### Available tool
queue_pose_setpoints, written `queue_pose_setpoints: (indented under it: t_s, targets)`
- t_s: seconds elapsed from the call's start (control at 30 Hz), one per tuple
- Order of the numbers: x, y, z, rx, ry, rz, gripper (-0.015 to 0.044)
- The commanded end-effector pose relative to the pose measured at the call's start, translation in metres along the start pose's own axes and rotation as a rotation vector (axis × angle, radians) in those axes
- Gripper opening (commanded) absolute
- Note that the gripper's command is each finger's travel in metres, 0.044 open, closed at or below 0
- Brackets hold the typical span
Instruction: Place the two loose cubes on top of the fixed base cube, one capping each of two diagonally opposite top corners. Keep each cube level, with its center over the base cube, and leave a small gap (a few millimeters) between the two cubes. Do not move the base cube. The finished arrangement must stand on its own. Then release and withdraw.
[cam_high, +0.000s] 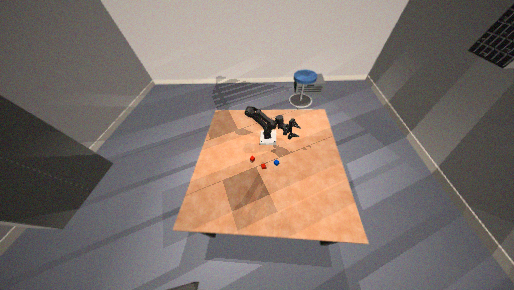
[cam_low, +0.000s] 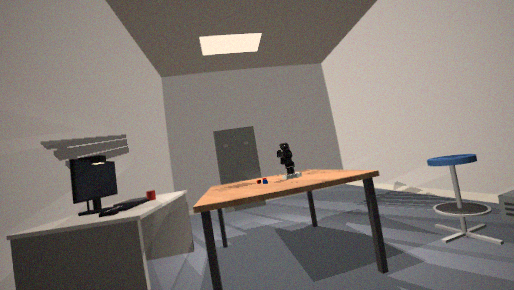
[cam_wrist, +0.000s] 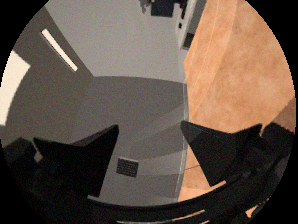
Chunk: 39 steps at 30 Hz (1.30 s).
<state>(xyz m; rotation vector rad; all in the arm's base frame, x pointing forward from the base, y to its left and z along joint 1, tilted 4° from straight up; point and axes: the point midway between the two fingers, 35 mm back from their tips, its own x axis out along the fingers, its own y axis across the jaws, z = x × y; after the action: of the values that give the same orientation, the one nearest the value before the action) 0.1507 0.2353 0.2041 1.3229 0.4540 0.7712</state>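
Well before open jaws, cubes (cam_high: 263, 165)

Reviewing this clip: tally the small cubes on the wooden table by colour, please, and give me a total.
Red cubes: 2, one at and one at
Blue cubes: 1, at
Total: 3 cubes on the table, all lying apart from each other, none stacked. The gripper is open and holds nothing.

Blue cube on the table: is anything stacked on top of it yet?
No. In the top view the blue cube sits alone on the table, apart from both red cubes. The gripper is away from it, jaws open, empty. Its underside is hidden.
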Motion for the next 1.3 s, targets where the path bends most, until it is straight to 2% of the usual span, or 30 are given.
queue_pose_setpoints:
  t_s: [0.0,0.13,0.4,0.63,0.93,1.27]
  targets:
    - [0.001,-0.001,0.001,-0.003,-0.002,-0.006,0.0374]
    - [0.021,-0.012,0.016,-0.051,-0.044,-0.119,0.0269]
    - [0.055,-0.044,0.066,-0.119,-0.141,-0.407,0.0265]
    - [0.063,-0.073,0.121,-0.119,-0.222,-0.669,0.0265]
    - [0.043,-0.104,0.193,-0.035,-0.317,-1.002,0.0265]
    - [-0.013,-0.123,0.262,0.172,-0.405,-1.344,0.0265]
